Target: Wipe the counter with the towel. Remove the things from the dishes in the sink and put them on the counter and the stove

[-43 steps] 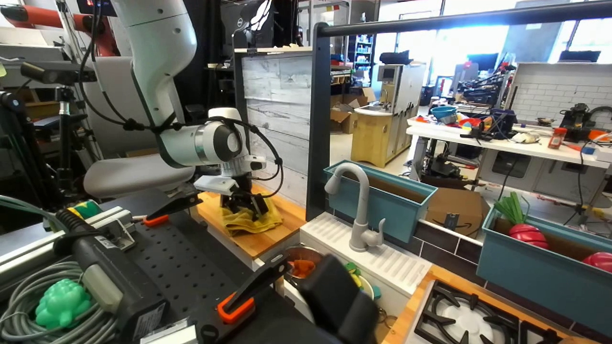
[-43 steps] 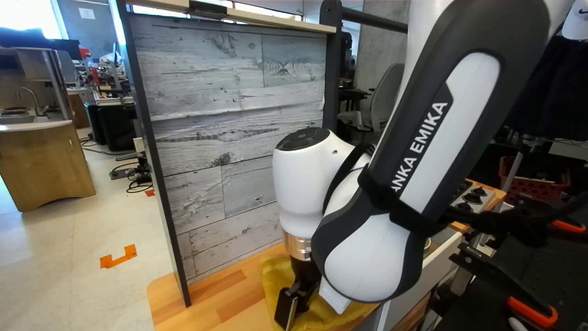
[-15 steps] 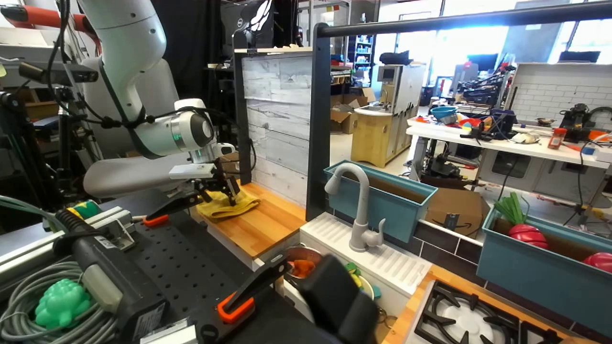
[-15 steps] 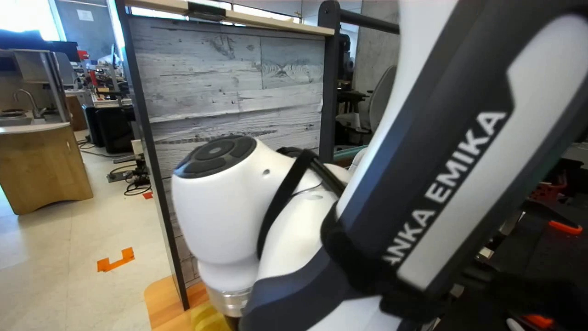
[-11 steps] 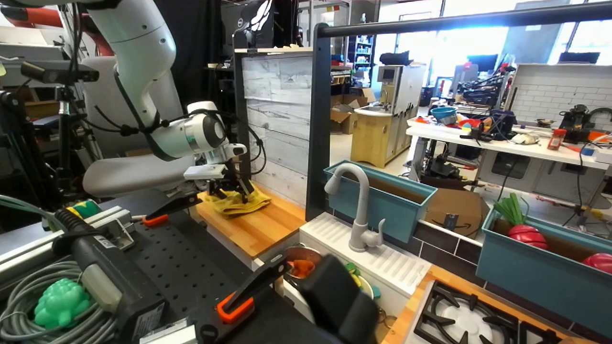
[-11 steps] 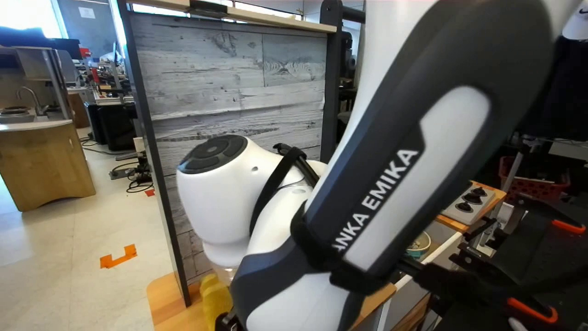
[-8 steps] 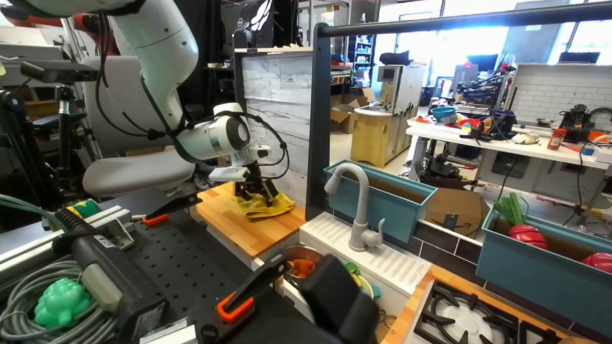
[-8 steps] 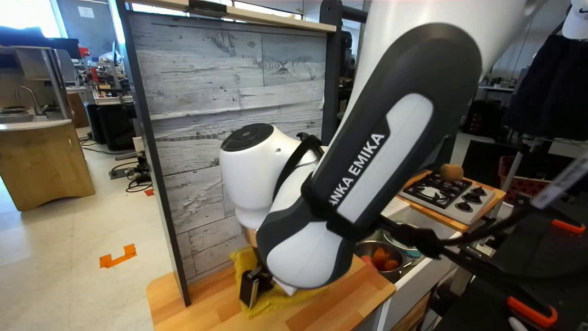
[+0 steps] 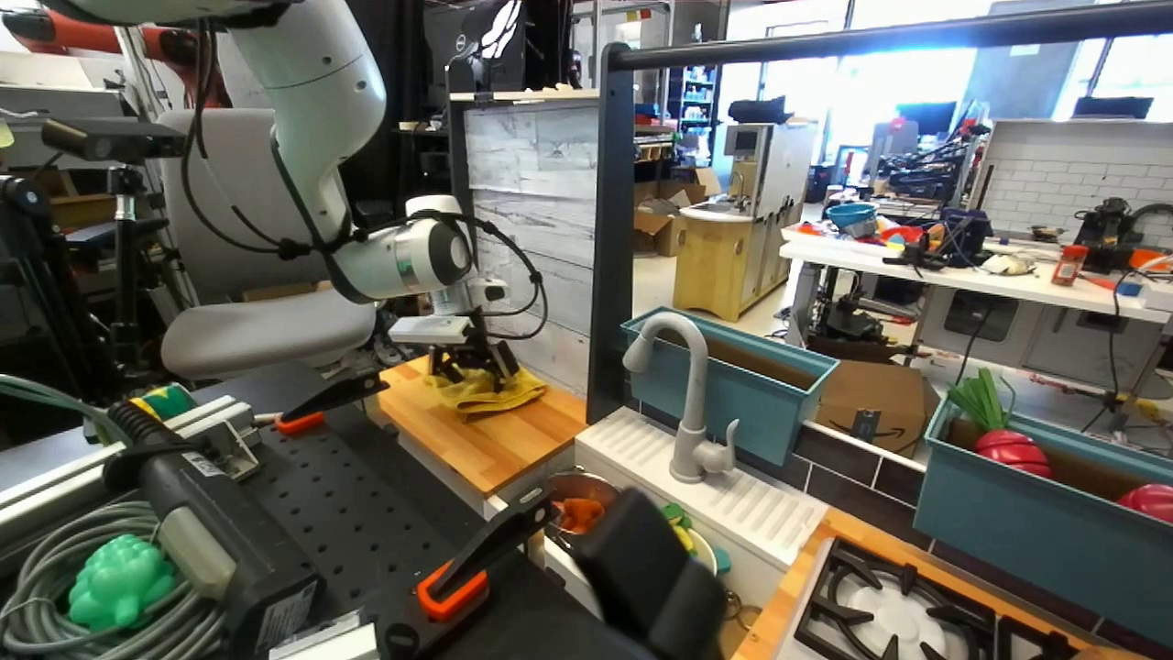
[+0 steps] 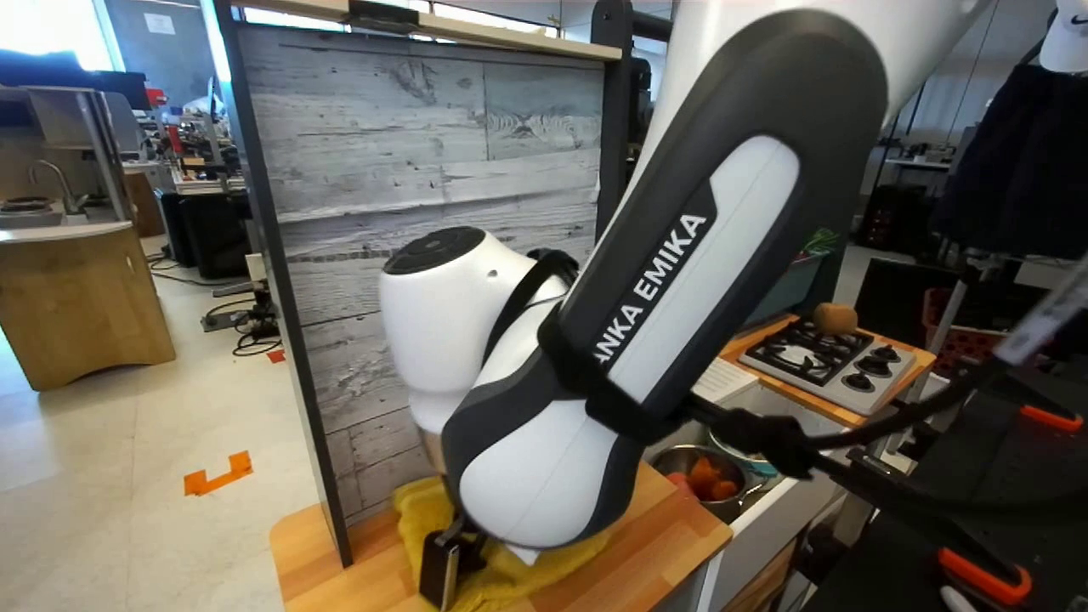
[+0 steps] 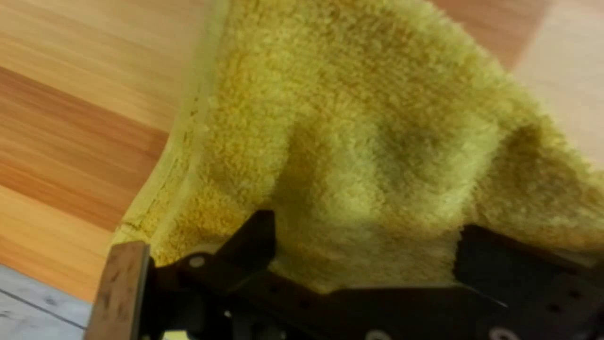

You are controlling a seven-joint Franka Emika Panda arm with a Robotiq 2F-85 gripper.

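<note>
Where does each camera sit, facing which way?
Exterior view: at the black table, facing counter, sink and stove; arm shows.
Exterior view: by the counter's end, facing the grey panel, stove at right; arm dominates.
Wrist view: on the arm, facing down at the towel; end effector at bottom.
Both exterior views share counter, stove, towel and arm.

Robotics lab with kitchen mock-up (image 9: pixel 838 466), Franka arm (image 10: pixel 705 255), sink (image 9: pixel 765 513), stove (image 9: pixel 891 616), cluttered workbench (image 9: pixel 985 284)
</note>
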